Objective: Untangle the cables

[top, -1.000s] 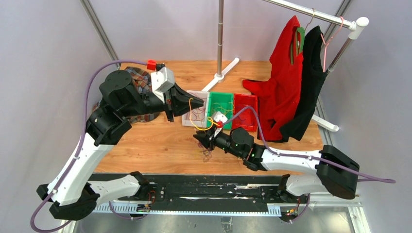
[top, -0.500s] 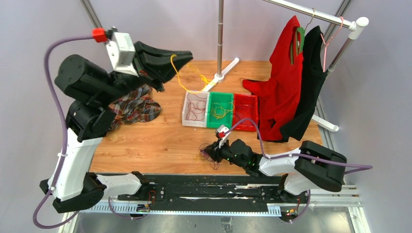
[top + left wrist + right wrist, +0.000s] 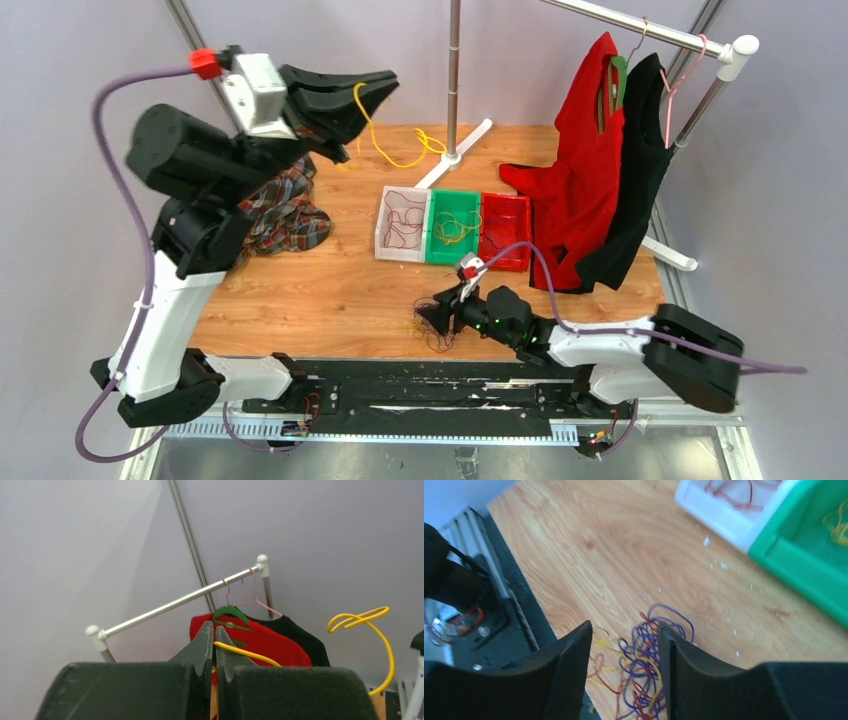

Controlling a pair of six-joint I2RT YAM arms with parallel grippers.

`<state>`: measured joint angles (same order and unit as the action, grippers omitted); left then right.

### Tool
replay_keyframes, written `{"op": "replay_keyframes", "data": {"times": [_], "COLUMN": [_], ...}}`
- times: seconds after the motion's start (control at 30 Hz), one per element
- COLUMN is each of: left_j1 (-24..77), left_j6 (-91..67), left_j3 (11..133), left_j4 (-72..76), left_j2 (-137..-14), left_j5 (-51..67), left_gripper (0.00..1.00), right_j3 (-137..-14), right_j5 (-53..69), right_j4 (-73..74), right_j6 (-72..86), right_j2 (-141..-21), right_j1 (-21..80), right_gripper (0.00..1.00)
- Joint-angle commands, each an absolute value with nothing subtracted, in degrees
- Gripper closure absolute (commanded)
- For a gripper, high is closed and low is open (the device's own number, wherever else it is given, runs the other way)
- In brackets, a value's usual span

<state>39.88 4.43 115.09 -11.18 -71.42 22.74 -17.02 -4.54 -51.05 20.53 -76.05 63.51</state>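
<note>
My left gripper is raised high at the back left, shut on one yellow cable that hangs down in a loop toward the table. In the left wrist view the closed gripper pinches that yellow cable, whose far end curls in the air. My right gripper sits low by the table's front edge, open. A tangle of purple, dark red and yellow cables lies on the wood between and below its fingers, seen from above as a small bundle.
Three bins stand mid-table: a white bin with dark red strands, a green bin with yellow strands, and a red bin. A plaid cloth lies left. A rack pole and hanging red garment stand behind.
The left arm has lifted from near the bins to high up, drawing the yellow cable out of the tangle. The right gripper moved toward the front edge and opened over the remaining bundle.
</note>
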Motion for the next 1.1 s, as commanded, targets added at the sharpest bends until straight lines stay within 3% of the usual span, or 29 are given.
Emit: {"op": "replay_keyframes", "data": {"times": [0.0, 0.17, 0.33, 0.63, 1.07], "left_j1": [39.6, 39.6, 39.6, 39.6, 38.4], "left_j6": [4.9, 2.5, 2.3, -0.9, -6.2], "left_j3": [106.3, 91.3, 83.1, 85.8, 88.6], "left_j4": [-9.5, -10.0, -4.9, -2.0, 2.2], "left_j2": [-69.9, -67.0, -68.1, -80.1, -95.0], "left_j5": [21.1, 20.9, 18.8, 19.2, 22.5], "left_gripper": [1.0, 1.0, 1.0, 1.0, 1.0], "right_j3": [-22.2, -23.2, -18.8, -16.0, -17.9], "right_j5": [-5.6, -9.3, -20.6, -36.0, -41.4], "right_j4": [-38.8, -28.4, -24.7, -18.4, -11.0], "right_j6": [21.2, 21.1, 23.6, 25.2, 24.3], "right_j2": [-65.2, -53.4, -44.1, -36.6, -33.7], "right_j1": [62.6, 62.6, 62.6, 62.5, 62.5], "right_gripper": [0.47, 0.44, 0.46, 0.48, 0.51]}}
